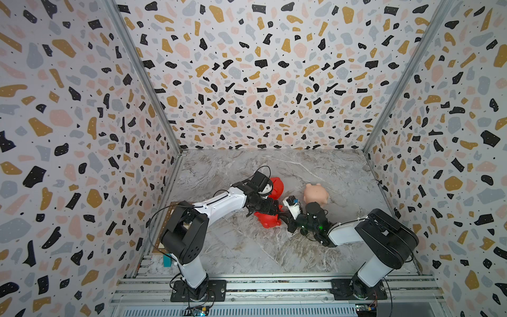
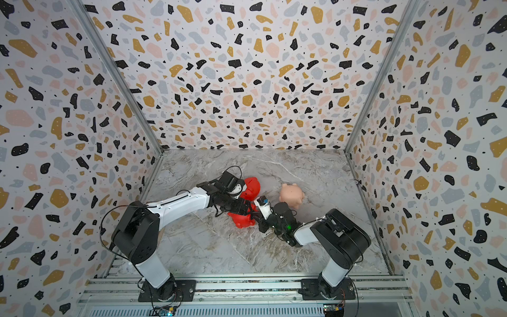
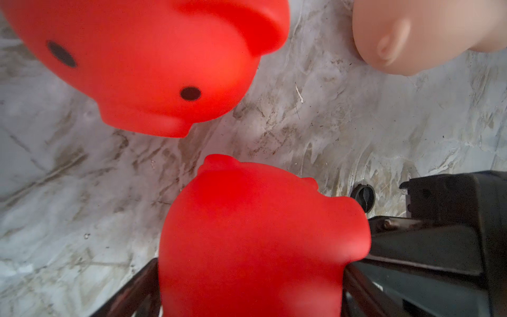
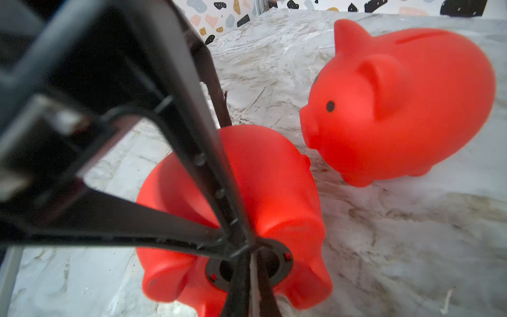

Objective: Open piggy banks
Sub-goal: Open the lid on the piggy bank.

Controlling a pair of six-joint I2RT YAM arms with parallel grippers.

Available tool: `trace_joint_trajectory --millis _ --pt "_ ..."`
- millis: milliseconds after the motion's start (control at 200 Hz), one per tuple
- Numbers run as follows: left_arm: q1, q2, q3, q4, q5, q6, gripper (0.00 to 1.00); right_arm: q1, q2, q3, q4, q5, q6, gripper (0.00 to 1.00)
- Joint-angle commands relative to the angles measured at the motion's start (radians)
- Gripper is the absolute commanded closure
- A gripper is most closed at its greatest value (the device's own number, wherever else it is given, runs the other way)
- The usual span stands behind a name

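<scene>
A red piggy bank [image 1: 268,221] [image 2: 242,221] lies tipped over mid-table, belly toward the right arm. My left gripper [image 3: 252,302] is shut on its body [image 3: 255,233], one finger on each flank. The black round plug [image 4: 248,267] sits in its belly [image 4: 274,192]. My right gripper [image 4: 248,263] is shut on the plug's middle. A second red piggy bank [image 1: 277,186] [image 4: 397,104] stands upright just behind, facing the held one. The peach-pink piggy bank [image 1: 316,193] [image 2: 291,195] [image 3: 411,35] stands to the right of both.
A loose black plug [image 3: 362,195] lies on the marble table [image 1: 247,247] beside the held pig. A teal block [image 1: 166,260] and a checkered board [image 1: 164,227] sit at the table's left front edge. Patterned walls enclose three sides.
</scene>
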Motion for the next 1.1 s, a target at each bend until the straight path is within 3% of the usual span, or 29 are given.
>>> trace_joint_trajectory --millis 0,390,596,786,1096 --pt "-0.033 0.042 -0.002 -0.021 0.153 0.042 0.11 0.05 -0.014 0.023 0.085 0.017 -0.162 1.0" --pt "-0.011 0.039 -0.004 -0.043 0.141 0.068 0.1 0.1 -0.04 0.026 0.021 0.155 -0.372 1.0" --pt "0.001 0.039 -0.003 -0.048 0.116 0.068 0.11 0.095 -0.069 0.013 0.021 0.156 -0.338 1.0" --pt "0.007 0.035 -0.011 -0.052 0.097 0.068 0.11 0.046 -0.113 -0.037 0.059 0.114 -0.225 1.0" --pt "0.01 0.054 -0.004 -0.053 0.086 0.069 0.11 0.043 -0.159 -0.086 0.041 0.127 -0.263 1.0"
